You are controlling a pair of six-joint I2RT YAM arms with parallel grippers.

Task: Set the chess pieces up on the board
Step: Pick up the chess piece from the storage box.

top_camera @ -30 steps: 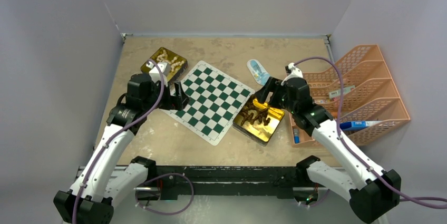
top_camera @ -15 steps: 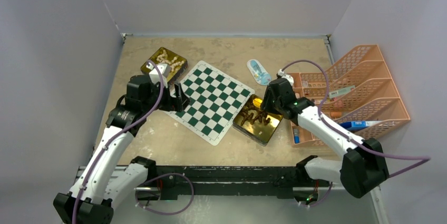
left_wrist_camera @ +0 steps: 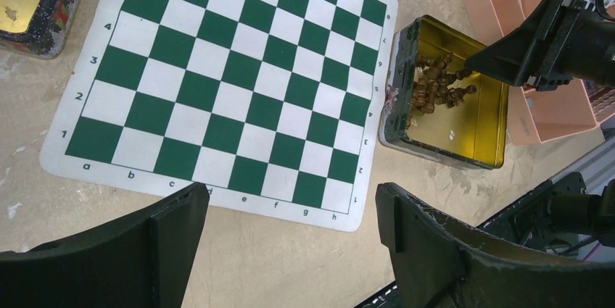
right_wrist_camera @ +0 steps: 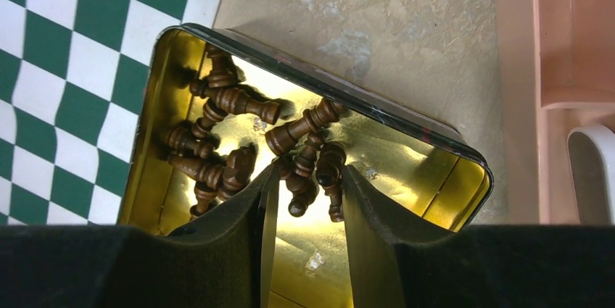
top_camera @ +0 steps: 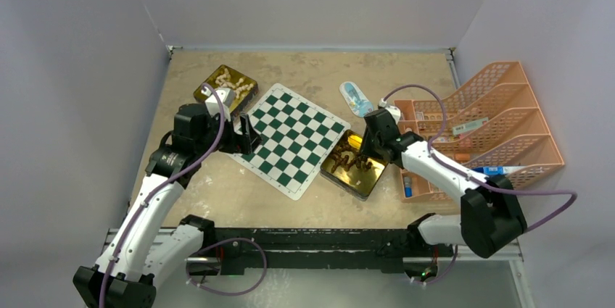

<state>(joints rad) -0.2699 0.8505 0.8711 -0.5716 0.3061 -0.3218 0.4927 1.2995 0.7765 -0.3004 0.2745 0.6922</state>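
Reaching down into a gold tin (right_wrist_camera: 406, 156), the right gripper (right_wrist_camera: 308, 172) has its two fingers on each side of a few dark brown chess pieces (right_wrist_camera: 290, 134). The fingers are close to them, but I cannot tell if they are squeezing. The other brown pieces lie in a heap in the same tin, which sits just beside the right edge of the board (top_camera: 286, 138). The board lies flat and turned a bit in the middle of the table (top_camera: 304, 69). The left gripper (left_wrist_camera: 290, 196) hangs over the board's left edge with its fingers spread wide and nothing between them. The cream-white pieces (top_camera: 230, 82) lie in a second gold tin (top_camera: 203, 93) near the far left corner of the table.
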